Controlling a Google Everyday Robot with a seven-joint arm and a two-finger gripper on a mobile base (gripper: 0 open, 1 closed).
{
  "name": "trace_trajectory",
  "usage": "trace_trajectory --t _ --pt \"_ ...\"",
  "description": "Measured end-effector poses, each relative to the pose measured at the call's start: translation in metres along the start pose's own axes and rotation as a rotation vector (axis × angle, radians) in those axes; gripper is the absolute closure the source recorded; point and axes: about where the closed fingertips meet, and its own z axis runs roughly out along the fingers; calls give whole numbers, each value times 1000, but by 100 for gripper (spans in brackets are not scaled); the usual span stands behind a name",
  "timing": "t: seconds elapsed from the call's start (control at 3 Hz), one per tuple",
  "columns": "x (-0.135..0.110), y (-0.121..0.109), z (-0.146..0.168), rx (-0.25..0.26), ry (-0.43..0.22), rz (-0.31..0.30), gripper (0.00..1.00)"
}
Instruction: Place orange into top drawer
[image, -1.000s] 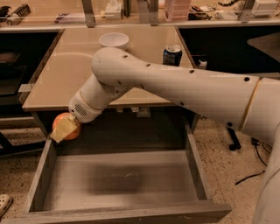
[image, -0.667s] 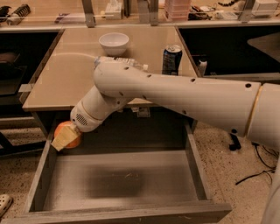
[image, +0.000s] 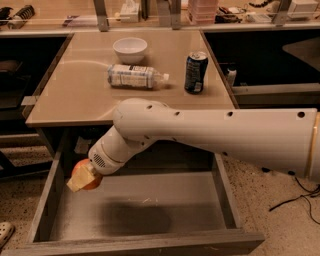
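Gripper (image: 81, 181) is clamped on the orange (image: 82, 169), tan fingers wrapped over its lower front. It hangs over the top drawer (image: 170, 200), which is pulled fully open. The orange is above the drawer's back-left corner, just beside the left side wall and, by the look of it, clear of the floor below.

Step in hand, as I read it: lower and release.
- Shift the gripper to its right, toward the drawer's middle, before descending. The left wall is too close for the fingers to open cleanly.
- Drop low, near the floor, then open. It's round and will roll on the flat bottom if let go from height.
- Watch the forearm, which crosses in front of the table (image: 80, 95) edge, so lift out forward, not straight up.

Beyond the gripper on the table: bottle (image: 136, 76) lying flat, white bowl (image: 130, 49), soda can (image: 195, 72). None are in the path.
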Motion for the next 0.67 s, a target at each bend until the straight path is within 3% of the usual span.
trace_trajectory --t 0.67 --pt "11 -1 8 -31 -15 31 100"
